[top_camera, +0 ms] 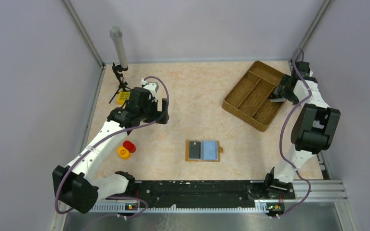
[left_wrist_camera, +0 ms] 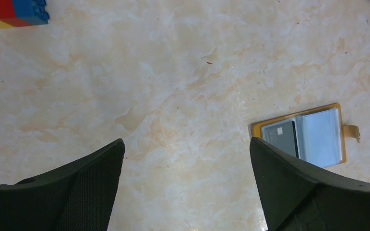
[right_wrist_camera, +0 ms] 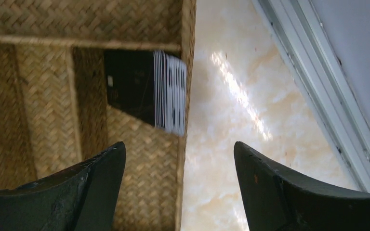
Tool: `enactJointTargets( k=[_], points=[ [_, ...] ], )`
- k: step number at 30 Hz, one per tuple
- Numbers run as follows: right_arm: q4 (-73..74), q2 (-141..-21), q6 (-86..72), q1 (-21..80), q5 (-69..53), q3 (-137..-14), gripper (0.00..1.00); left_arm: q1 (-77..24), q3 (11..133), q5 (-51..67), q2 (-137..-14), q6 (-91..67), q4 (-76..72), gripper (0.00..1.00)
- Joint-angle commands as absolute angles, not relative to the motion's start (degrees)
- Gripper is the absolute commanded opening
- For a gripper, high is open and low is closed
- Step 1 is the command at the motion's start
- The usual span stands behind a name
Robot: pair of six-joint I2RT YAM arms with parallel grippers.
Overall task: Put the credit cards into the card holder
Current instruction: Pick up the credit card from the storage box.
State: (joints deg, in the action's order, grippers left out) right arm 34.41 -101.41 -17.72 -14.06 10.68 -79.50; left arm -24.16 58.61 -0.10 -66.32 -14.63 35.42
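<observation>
The right claw [right_wrist_camera: 179,144], fingers apart and empty, hangs just short of the credit cards [right_wrist_camera: 168,91], stacked against the woven tray's [right_wrist_camera: 43,120] wall. They look thin, stiff and slick, probably best pinched across the stack's faces. The left claw [left_wrist_camera: 187,142], also apart, has the open card holder [left_wrist_camera: 255,129] ahead to its right.

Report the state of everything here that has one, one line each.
Card holder: open flat on the table.
Dark card: lying on its left half, seen from the top view.
Blue card: lying on its right half.
Card stack: in the tray, against its side wall.
Left gripper: open, empty.
Right gripper: open, empty, over the tray's edge.
</observation>
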Motion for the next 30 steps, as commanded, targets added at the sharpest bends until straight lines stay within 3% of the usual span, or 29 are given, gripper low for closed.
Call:
enactJointTargets(
  k=[1,8,19,28,30],
  points=[
    [32.65,-107.93,-14.17,-15.56,10.0,-87.69,0.81,-23.86,58.45,-0.34,-67.0,-13.27,34.98,0.99],
    [33.65,-116.06,-13.08,-17.45,8.36,-93.41,0.81,-23.91,58.36,-0.27,-67.51,-13.21,34.98,0.99],
    [35.35,-110.75,-13.6,-18.45,12.46,-90.79,0.73,-23.91,58.36,-0.32,-67.48,-13.36,34.98,0.99],
    [36.2,-108.03,-13.21,-18.43,13.5,-90.09,0.63,-23.91,58.19,1.55,-67.23,-13.36,35.06,0.99],
    [35.91,-108.44,-13.02,-18.41,13.21,-89.99,0.56,-23.91,58.16,1.62,-67.15,-13.36,35.09,0.99]
  ],
)
